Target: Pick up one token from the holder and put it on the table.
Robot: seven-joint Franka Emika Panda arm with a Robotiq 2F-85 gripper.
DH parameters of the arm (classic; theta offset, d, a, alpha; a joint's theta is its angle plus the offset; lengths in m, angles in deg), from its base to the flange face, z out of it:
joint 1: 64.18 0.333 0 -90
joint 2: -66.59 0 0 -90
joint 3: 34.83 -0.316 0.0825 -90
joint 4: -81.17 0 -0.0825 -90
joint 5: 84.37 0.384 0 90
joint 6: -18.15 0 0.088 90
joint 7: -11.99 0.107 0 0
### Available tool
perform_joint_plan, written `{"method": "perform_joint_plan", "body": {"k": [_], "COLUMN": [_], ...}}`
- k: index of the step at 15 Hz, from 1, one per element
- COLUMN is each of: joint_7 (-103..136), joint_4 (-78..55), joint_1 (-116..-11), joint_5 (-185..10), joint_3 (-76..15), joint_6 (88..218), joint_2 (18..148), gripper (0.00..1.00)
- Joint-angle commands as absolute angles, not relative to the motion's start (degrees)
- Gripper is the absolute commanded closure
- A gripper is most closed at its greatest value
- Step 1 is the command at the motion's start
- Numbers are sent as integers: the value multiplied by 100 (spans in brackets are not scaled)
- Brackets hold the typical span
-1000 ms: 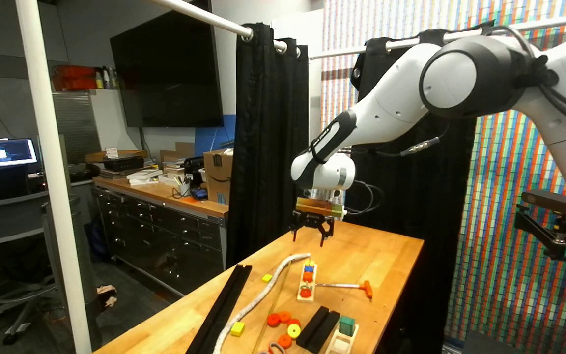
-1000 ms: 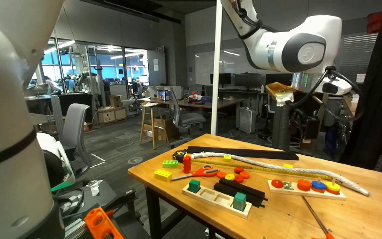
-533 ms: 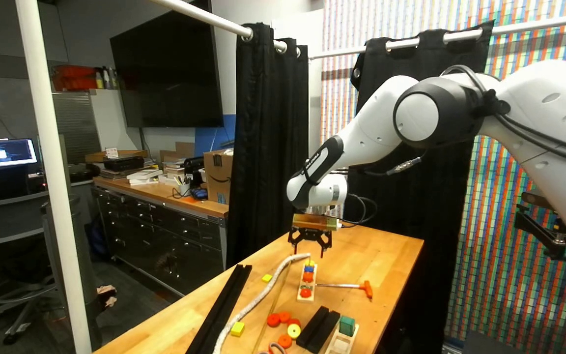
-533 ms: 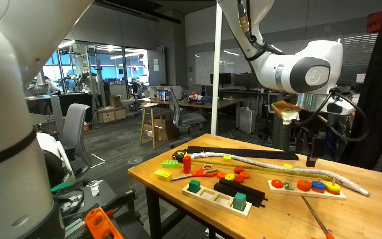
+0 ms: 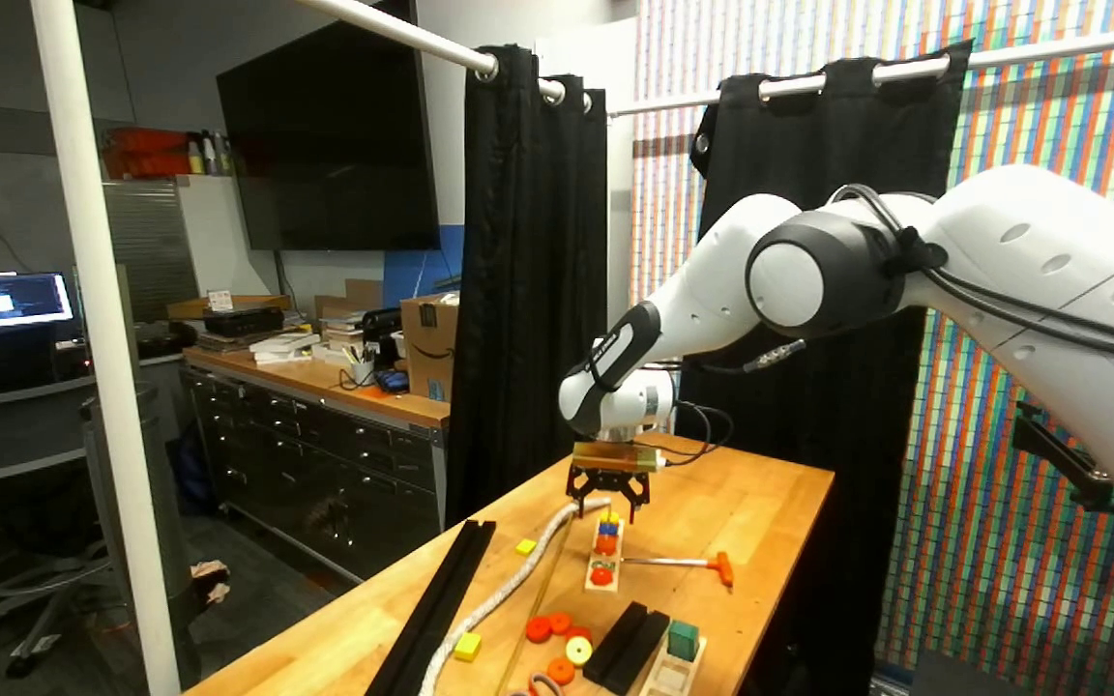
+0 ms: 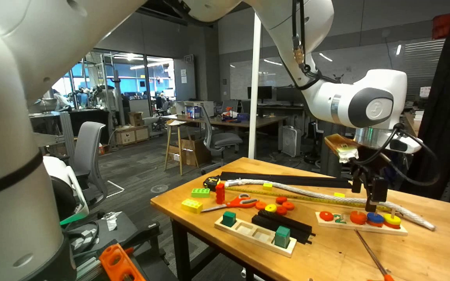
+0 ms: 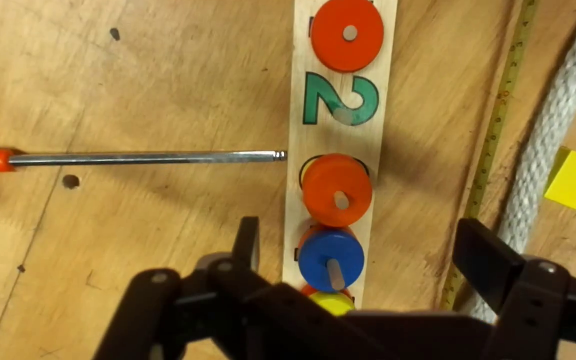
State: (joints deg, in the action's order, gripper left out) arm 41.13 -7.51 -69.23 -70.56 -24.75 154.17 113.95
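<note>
The holder is a narrow pale wooden board with pegs and a green "2". It lies on the wooden table and shows in both exterior views. Its tokens are a red disc, an orange disc, a blue disc and a yellow disc. The blue and yellow discs sit on orange-red ones. The yellow disc is partly hidden by my gripper. The gripper is open and empty, above the holder's blue and yellow end, one finger to each side.
An orange-handled tool lies beside the holder. A white rope and yellow tape measure run along the opposite side. Loose discs, a black block, a tray with green cubes and scissors lie nearby.
My open gripper has come down a good way, from high above the table to just over the blue and yellow end of the holder. The holder and its discs have not moved.
</note>
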Motion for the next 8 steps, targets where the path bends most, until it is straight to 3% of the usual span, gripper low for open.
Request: {"method": "perform_joint_plan", "body": {"k": [1, 8], "joint_7": [4215, 4207], "joint_4": [-141, 342], "joint_1": [-6985, -7079], "joint_5": [-7139, -7129], "joint_3": [-2447, -2459], "joint_6": [15130, 14848], "joint_2": [11828, 12222], "gripper": [0, 0]}}
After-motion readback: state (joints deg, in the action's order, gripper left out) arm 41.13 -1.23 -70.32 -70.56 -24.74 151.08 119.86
